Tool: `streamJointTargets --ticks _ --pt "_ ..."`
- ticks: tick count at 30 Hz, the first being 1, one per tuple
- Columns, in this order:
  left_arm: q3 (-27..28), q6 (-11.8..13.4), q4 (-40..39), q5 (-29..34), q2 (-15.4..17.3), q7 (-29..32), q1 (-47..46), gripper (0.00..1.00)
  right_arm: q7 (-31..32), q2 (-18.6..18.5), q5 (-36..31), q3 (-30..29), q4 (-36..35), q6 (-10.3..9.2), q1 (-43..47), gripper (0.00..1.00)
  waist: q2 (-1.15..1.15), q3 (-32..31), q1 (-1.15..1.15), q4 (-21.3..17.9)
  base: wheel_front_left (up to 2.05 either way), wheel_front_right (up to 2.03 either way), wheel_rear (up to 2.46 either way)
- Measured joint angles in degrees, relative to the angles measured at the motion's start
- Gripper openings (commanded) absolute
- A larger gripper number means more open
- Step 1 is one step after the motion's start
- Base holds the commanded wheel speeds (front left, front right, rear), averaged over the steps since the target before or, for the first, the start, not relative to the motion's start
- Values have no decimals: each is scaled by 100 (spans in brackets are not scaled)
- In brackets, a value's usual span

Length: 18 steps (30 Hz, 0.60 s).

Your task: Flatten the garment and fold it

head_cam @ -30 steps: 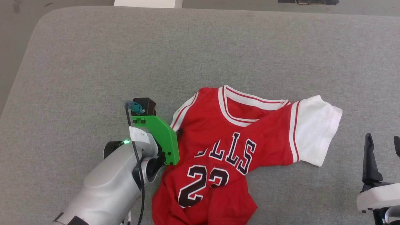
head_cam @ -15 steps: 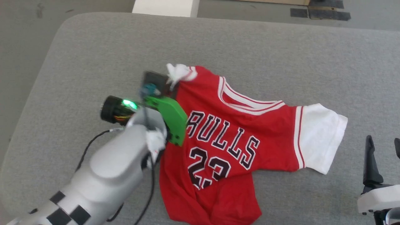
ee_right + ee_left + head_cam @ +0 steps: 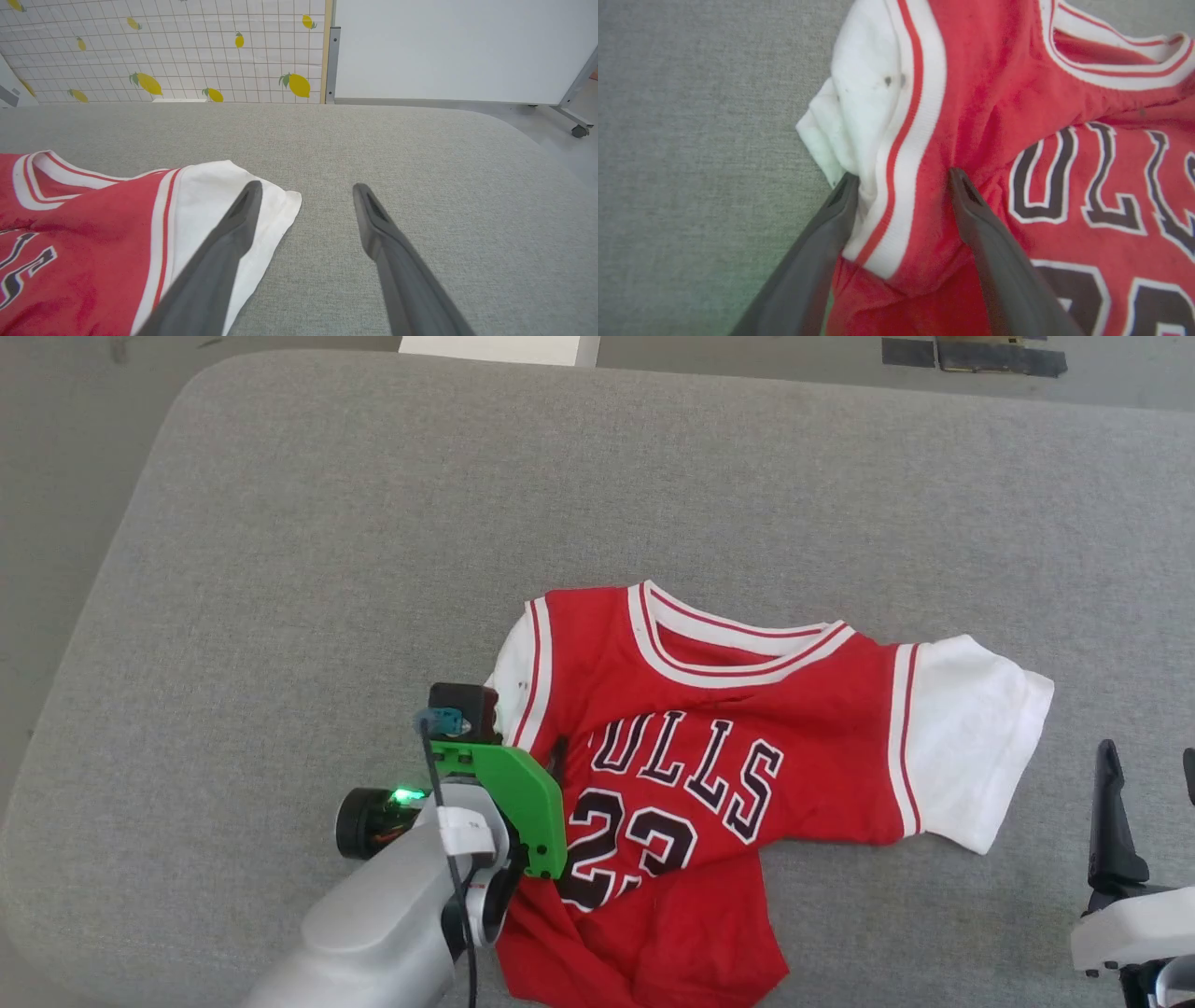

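Plainly the flattening step is in hand: the left gripper [image 3: 901,179], on a pale forearm [image 3: 373,933] reaching in from 7 o'clock in the head view, points down at the 9 o'clock edge of the garment [image 3: 728,728]. Its fingers are spread wide astride the striped seam of the crumpled sleeve [image 3: 850,107], clamping nothing. The garment lies face up toward 5 o'clock on the grey padded surface [image 3: 373,523]. Next, likely, that sleeve needs pinching and drawing out toward 9 o'clock. The right gripper [image 3: 303,186] hovers wide open at the garment's 3 o'clock, beside the flat sleeve [image 3: 971,737].
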Motion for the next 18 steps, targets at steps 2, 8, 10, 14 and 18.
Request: streamJointTargets --ticks 2,8,10,14,18 --pt "75 -55 -32 -90 4 -77 15 100 0 0 0 -1 8 0 -1 100 0 -8 0 11 0 0 0" --pt "594 42 -981 -166 316 -764 149 100 0 1 0 27 46 0 -1 100 0 -165 0 67 0 0 0" --pt "749 164 -1321 -89 470 -1158 255 100 0 1 2 25 47 0 -1 100 0 -198 0 67 0 0 0" --pt "1189 419 -2017 215 724 -1726 745 100 -2 1 14 27 56 0 1 100 0 -227 0 28 0 0 0" --pt "2128 609 -3026 1236 705 -1783 1536 100 -47 0 68 42 83 0 35 100 0 -204 0 -21 0 0 0"
